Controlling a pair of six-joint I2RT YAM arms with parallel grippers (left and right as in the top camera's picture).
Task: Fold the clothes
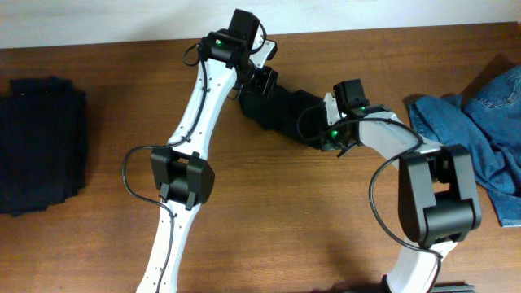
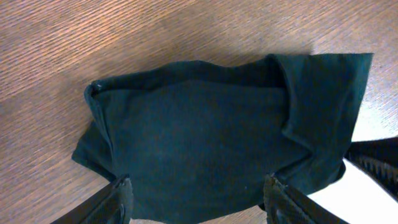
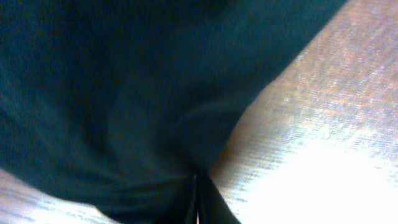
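Note:
A dark teal garment (image 1: 281,110) lies bunched on the wooden table between my two grippers. In the left wrist view the garment (image 2: 199,137) is a folded bundle with a flap turned up at its right end. My left gripper (image 1: 254,85) is at its far left end; its fingers (image 2: 199,200) are open and hover well above the bundle. My right gripper (image 1: 324,134) is at the garment's right end. In the right wrist view its fingers (image 3: 199,202) are shut, pinching a fold of the garment (image 3: 112,93).
A folded stack of black clothes (image 1: 41,146) sits at the table's left edge. A heap of blue denim (image 1: 488,130) lies at the right edge. The right gripper's black finger shows in the left wrist view (image 2: 348,199).

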